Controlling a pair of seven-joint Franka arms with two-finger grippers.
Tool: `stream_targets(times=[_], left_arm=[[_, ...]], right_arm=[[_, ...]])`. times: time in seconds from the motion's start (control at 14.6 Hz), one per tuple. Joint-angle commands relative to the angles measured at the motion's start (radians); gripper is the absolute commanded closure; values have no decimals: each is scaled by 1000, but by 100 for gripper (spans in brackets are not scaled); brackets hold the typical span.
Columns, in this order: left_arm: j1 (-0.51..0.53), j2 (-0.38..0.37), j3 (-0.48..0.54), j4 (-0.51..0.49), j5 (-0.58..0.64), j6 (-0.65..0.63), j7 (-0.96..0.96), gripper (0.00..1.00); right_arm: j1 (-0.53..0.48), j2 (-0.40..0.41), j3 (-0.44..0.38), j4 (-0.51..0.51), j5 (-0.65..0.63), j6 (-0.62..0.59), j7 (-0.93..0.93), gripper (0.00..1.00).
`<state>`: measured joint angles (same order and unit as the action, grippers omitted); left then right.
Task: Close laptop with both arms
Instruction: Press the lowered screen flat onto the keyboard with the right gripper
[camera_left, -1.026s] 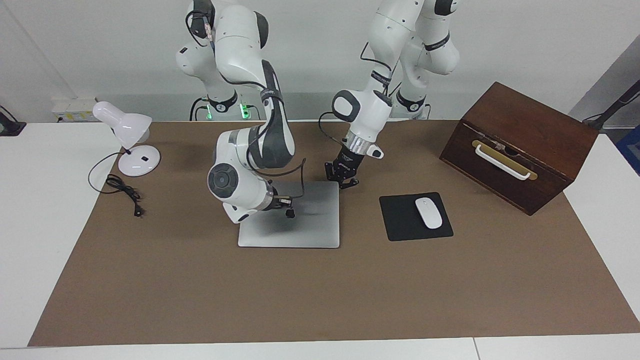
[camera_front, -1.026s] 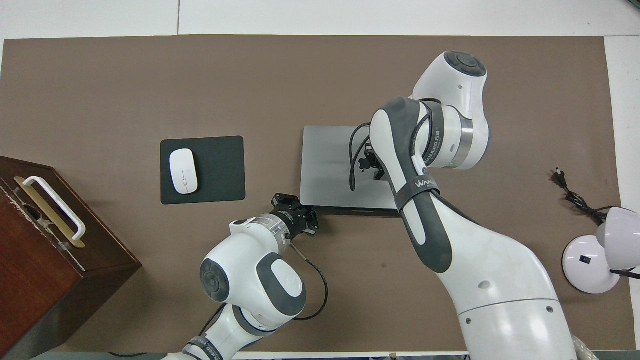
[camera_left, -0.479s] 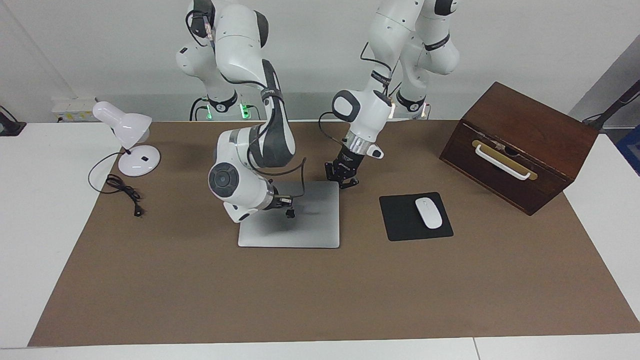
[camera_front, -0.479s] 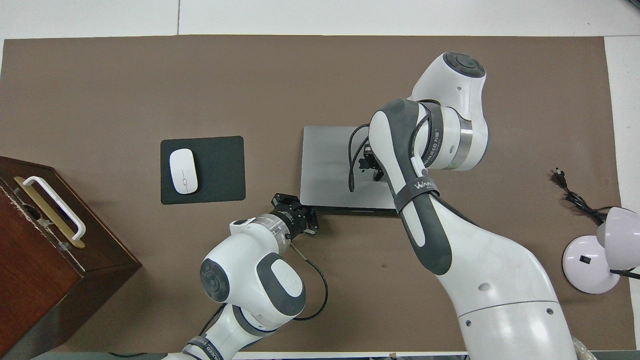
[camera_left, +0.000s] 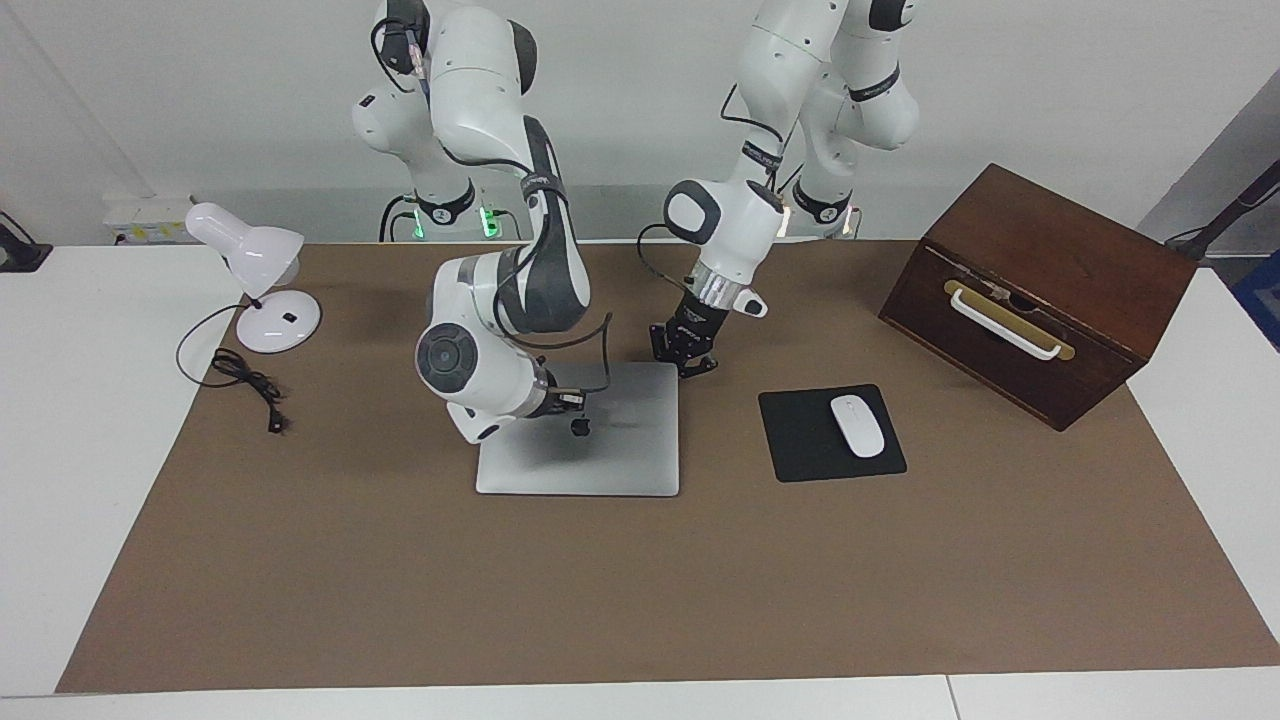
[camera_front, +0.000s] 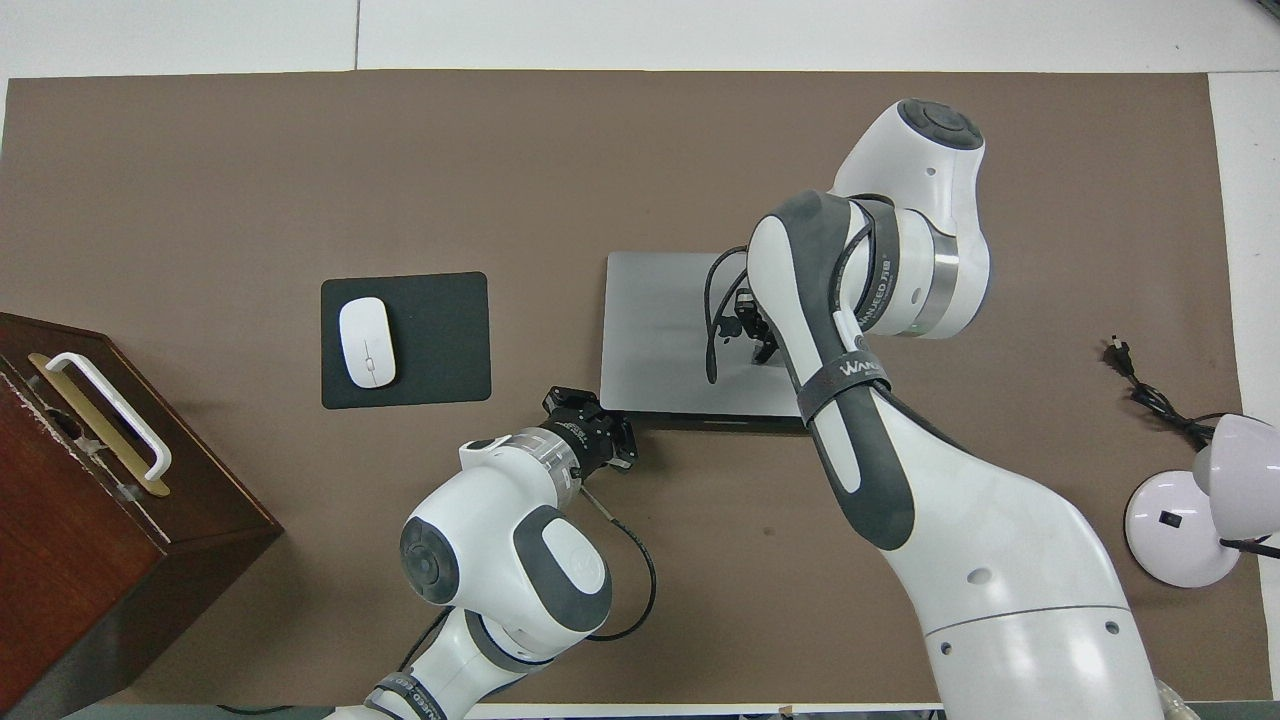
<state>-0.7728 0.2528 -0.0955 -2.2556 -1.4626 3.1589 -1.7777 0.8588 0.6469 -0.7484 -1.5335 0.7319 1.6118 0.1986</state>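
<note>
The silver-grey laptop (camera_left: 600, 450) lies flat on the brown mat with its lid down and the dark apple logo (camera_left: 579, 427) showing. It also shows in the overhead view (camera_front: 660, 340). My right gripper (camera_left: 562, 400) hangs just over the lid, close to the logo, and the right arm's wrist hides most of it in the overhead view (camera_front: 748, 330). My left gripper (camera_left: 687, 362) is low beside the laptop's corner that lies nearest the robots, toward the left arm's end. In the overhead view the left gripper (camera_front: 597, 440) sits just off that corner.
A black mouse pad (camera_left: 800, 440) with a white mouse (camera_left: 857, 426) lies beside the laptop toward the left arm's end. A brown wooden box (camera_left: 1040, 290) with a white handle stands past it. A white desk lamp (camera_left: 262, 290) and its cord are at the right arm's end.
The right arm's wrist has shifted a little toward its own end of the table, and the apple logo now shows clear of the gripper. The left arm has not moved.
</note>
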Motion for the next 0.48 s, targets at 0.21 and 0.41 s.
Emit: stream_targets(times=[0.21,0.41], left_arm=[[-22,-4,8,-45,-24,-4,-5,100],[-14,-21,8,-47,-24,-5,-5,100]], right_arm=[[14,-30,-23,-17,14,-20,12,100],[14,-32,-23,-16,14,-30,12,100]])
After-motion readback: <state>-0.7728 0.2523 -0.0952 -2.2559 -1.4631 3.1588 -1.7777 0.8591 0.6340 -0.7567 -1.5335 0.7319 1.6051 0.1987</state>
